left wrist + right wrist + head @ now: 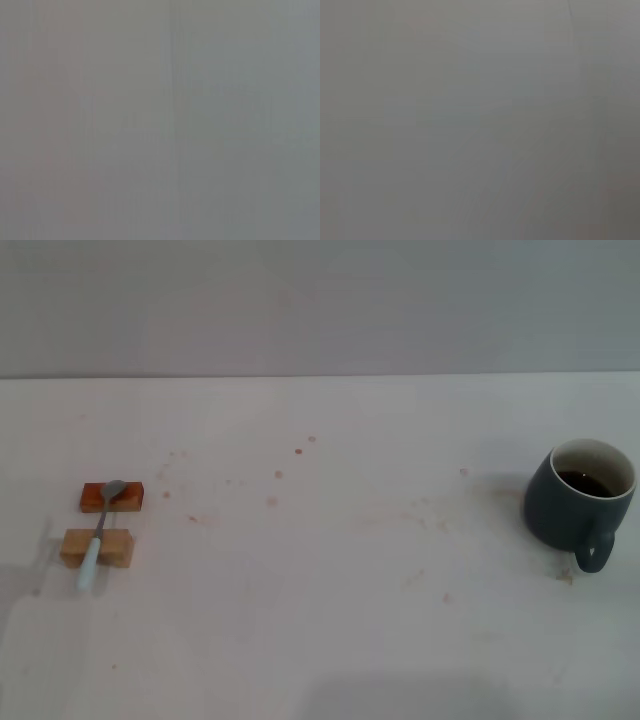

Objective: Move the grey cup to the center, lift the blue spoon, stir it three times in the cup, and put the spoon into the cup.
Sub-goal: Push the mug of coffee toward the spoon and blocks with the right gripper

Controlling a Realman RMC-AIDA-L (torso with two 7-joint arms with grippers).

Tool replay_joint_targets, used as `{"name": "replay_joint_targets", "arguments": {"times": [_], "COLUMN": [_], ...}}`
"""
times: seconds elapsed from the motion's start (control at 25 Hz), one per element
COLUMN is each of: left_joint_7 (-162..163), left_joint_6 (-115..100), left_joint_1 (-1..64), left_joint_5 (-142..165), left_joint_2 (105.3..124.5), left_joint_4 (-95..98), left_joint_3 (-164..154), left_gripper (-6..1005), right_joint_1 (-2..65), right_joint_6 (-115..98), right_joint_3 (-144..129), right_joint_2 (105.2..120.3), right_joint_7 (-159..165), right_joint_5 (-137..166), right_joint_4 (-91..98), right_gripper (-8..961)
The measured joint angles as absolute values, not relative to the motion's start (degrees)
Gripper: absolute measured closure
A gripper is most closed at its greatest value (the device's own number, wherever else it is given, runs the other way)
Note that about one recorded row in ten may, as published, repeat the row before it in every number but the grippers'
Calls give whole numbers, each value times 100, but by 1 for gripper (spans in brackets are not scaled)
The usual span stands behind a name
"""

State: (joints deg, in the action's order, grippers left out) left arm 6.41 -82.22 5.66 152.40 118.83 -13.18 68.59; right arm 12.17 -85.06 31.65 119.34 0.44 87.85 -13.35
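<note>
The grey cup (pixel 580 502) stands upright at the far right of the surface (pixel 330 620), its handle facing the robot, well apart from the middle. The blue spoon (pixel 100 531) lies far left, bridged across two wooden blocks (pixel 96 547), probably so fingers can get under its handle. Neither gripper shows; both wrist views are blank grey, so I cannot tell how the fingers stand.
</note>
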Motion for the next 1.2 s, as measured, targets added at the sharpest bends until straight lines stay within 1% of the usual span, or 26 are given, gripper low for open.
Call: {"name": "replay_joint_targets", "arguments": {"times": [0.04,0.12,0.24,0.44,1.2], "left_joint_7": [642,641,641,642,641], "left_joint_6": [-8223,-8226,-8227,-8224,-8203], "left_joint_1": [569,583,606,641,765], "left_joint_5": [15241,15241,15240,15241,15240], "left_joint_2": [11883,11883,11882,11883,11890], "left_joint_4": [-1318,-1318,-1318,-1318,-1327], "left_joint_3": [6855,6851,6844,6795,6767], "left_gripper": [197,197,198,198,198], "right_joint_1": [1402,1486,1845,2144,2708], "right_joint_6": [-8092,-7925,-7138,-6539,-5464], "right_joint_3": [3164,3164,3167,3173,3147], "right_joint_2": [11930,11929,11923,11909,11900], "right_joint_7": [44,44,44,7,36], "right_joint_5": [8657,8629,8599,8588,8607], "right_joint_4": [-1156,-1082,-807,-660,-627], "right_gripper": [954,954,954,954,954]}}
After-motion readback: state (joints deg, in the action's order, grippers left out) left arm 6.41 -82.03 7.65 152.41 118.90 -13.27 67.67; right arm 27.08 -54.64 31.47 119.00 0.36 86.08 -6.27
